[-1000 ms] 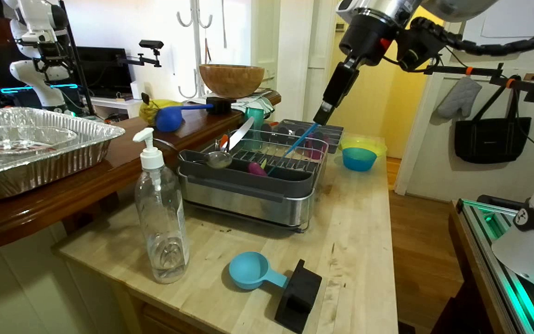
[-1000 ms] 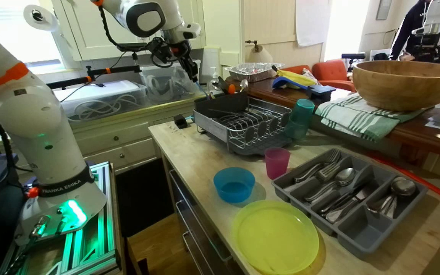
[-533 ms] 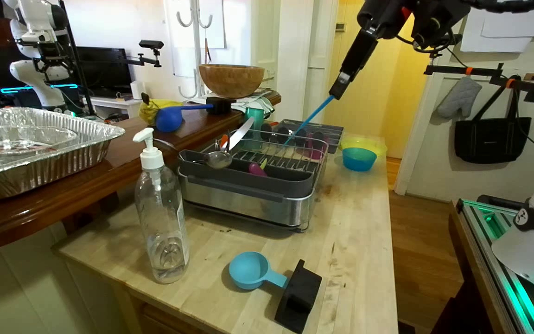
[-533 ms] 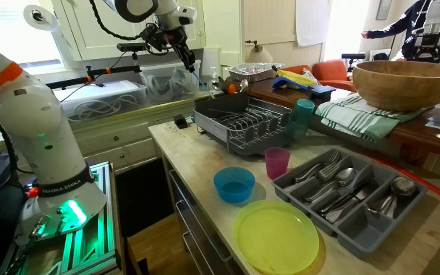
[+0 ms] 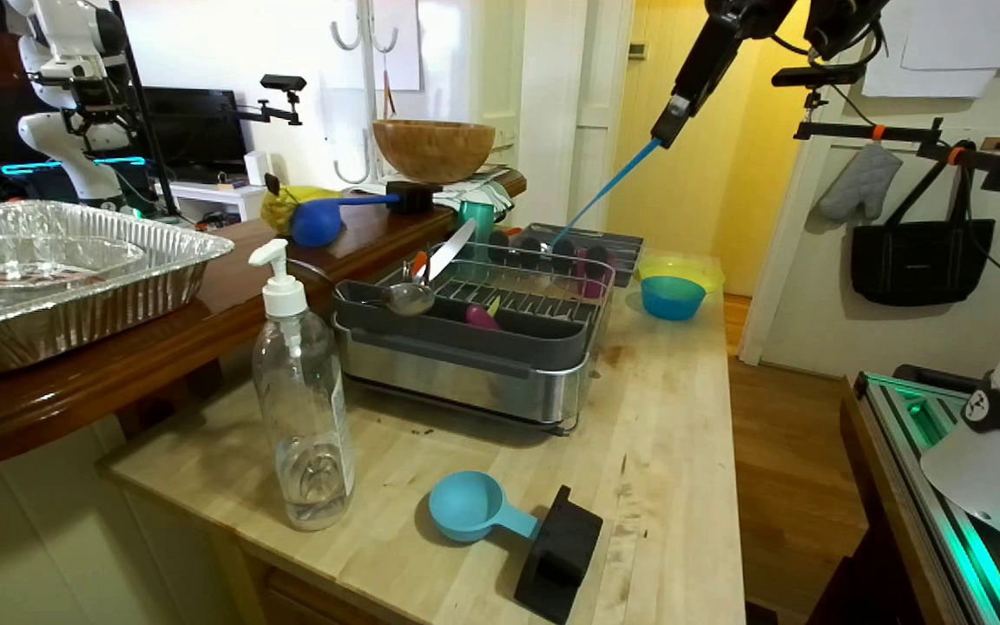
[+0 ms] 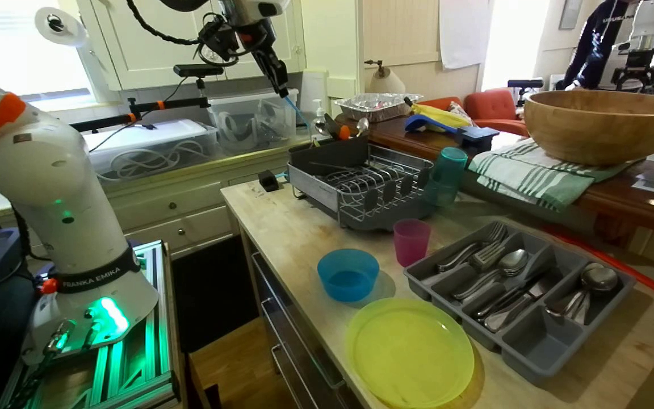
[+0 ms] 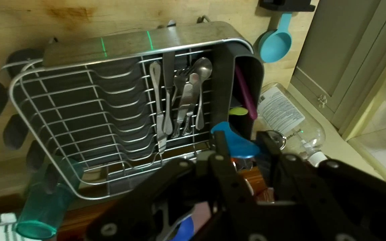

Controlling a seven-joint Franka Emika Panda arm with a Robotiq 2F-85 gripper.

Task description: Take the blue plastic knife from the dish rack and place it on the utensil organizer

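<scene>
My gripper (image 5: 667, 130) is shut on the blue plastic knife (image 5: 608, 187) and holds it tilted, with its lower end over the dish rack (image 5: 465, 378) in that exterior view. Gripper (image 6: 283, 90) and knife (image 6: 297, 110) also show high beside the rack (image 6: 315, 184) in an exterior view. In the wrist view the knife (image 7: 238, 142) sits between the fingertips (image 7: 241, 135), beside the rack's dark utensil holder; its far end is hard to see. The grey utensil organizer (image 6: 543, 343) lies on the counter with metal cutlery in several compartments. It also shows behind the rack (image 5: 587, 236).
A clear soap bottle (image 5: 305, 417) and a light-blue scoop (image 5: 468, 506) with a black block stand near the rack. A blue bowl (image 6: 348, 275), yellow plate (image 6: 409, 352) and pink cup (image 6: 411, 242) sit by the organizer. A teal cup (image 6: 446, 173) adjoins the rack.
The gripper has risen and backed away from the rack with the knife in it. The knife's lower end has come up out of the dark utensil holder.
</scene>
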